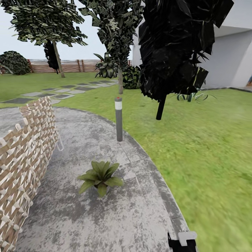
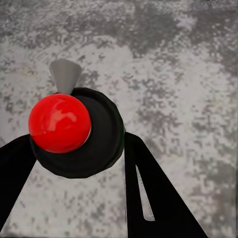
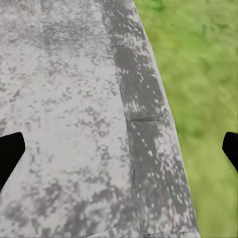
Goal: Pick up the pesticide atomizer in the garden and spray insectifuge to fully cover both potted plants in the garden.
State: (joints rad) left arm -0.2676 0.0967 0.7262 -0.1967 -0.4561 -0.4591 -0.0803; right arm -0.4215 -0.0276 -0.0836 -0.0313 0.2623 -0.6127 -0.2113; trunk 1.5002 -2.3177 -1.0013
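Note:
In the left wrist view my left gripper [image 2: 77, 144] is shut on the pesticide atomizer [image 2: 99, 134]. The bottle is seen end-on as a dark round body with a red knob [image 2: 59, 123] and a pale grey nozzle [image 2: 64, 74], held above the speckled grey stone. One potted plant [image 1: 100, 176], a low rosette of broad green leaves, sits on the round stone patio [image 1: 115, 217] straight ahead of me in the garden. My right gripper [image 3: 121, 148] is open and holds nothing. It hangs over the patio's curb where the stone meets the lawn [image 3: 203, 74].
A woven wicker chair [image 1: 24, 157] stands close on the left. A grey bollard light [image 1: 119, 119] rises at the patio edge beyond the plant. Trees [image 1: 175, 52], stepping stones [image 1: 63, 92], a slatted fence [image 1: 70, 65] and a white house wall [image 1: 227, 59] lie farther off.

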